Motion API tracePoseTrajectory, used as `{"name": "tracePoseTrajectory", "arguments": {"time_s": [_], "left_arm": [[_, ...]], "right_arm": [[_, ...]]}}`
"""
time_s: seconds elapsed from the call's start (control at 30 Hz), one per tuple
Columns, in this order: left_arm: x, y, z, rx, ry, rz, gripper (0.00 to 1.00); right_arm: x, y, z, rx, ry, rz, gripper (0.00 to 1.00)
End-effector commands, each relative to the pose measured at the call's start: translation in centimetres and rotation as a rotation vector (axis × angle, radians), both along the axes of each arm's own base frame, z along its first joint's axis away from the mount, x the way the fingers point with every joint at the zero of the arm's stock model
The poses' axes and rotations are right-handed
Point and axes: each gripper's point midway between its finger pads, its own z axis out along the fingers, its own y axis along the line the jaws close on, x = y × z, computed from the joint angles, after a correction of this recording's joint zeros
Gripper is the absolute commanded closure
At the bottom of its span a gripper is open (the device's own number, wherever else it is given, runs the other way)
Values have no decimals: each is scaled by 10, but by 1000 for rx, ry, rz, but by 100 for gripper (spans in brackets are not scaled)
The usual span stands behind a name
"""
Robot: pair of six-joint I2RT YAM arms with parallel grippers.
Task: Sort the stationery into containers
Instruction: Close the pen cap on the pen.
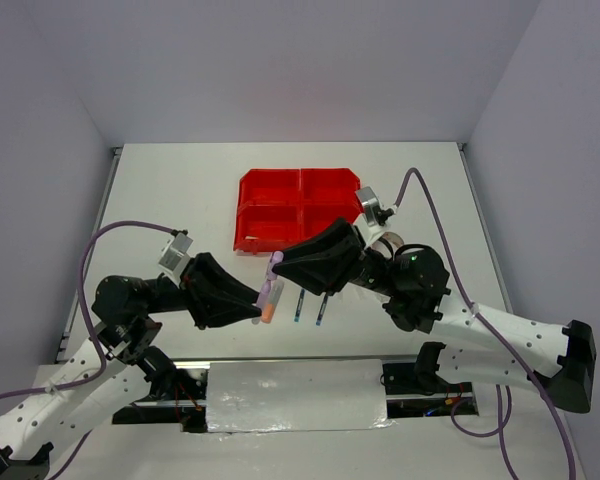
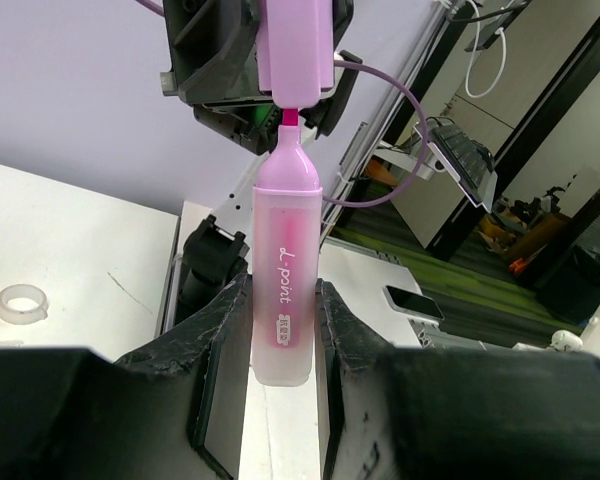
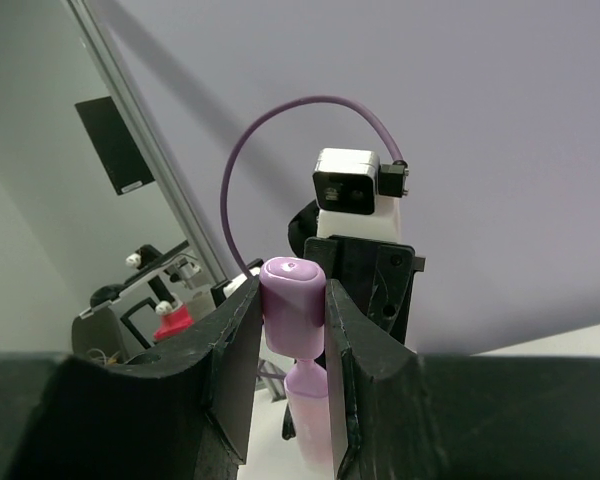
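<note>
Pink highlighter (image 1: 270, 292), top view: held in the air between the two grippers, clear of the table (image 1: 180, 200).
Left gripper (image 1: 258, 302): clenched on the highlighter's barrel.
Right gripper (image 1: 280, 262): clenched on the cap (image 1: 274, 264), just beyond the left gripper's tips.
Containers (image 1: 298, 210): past both grippers, well apart from them.
Blue pens (image 1: 298, 305): on the table beneath the right gripper.
Orange patch (image 1: 267, 315): at the left gripper's tips; I cannot tell whether it is the barrel's end or another item.

Left wrist view, barrel: upright between the left gripper's fingers (image 2: 220, 340), its pink tip bare.
Cap: straight ahead of the tip, in line with it, no gap showing.
Tape roll (image 2: 22, 303): on the table, off to the gripper's left.

Right wrist view, cap: pinched between the right gripper's fingers (image 3: 235, 350); the barrel continues below it, mostly hidden.

Step in hand: probably working the cap on the pink highlighter; whether it is going on or coming off cannot be read.
Next move calls for: keeping cap and tip on one line and pressing them together, one gripper letting go, then the other carrying the highlighter to a compartment.
Hard to make out: what the red compartments hold, and any stationery under the arms.
</note>
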Motion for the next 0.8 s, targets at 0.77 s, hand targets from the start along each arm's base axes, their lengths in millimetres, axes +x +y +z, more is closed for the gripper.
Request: {"name": "tracePoseTrajectory", "arguments": {"time_s": [0.77], "left_arm": [[-1,4,17,-46,-93,33,100]], "right_arm": [[-4,2,-7,15,-19,18,100]]}}
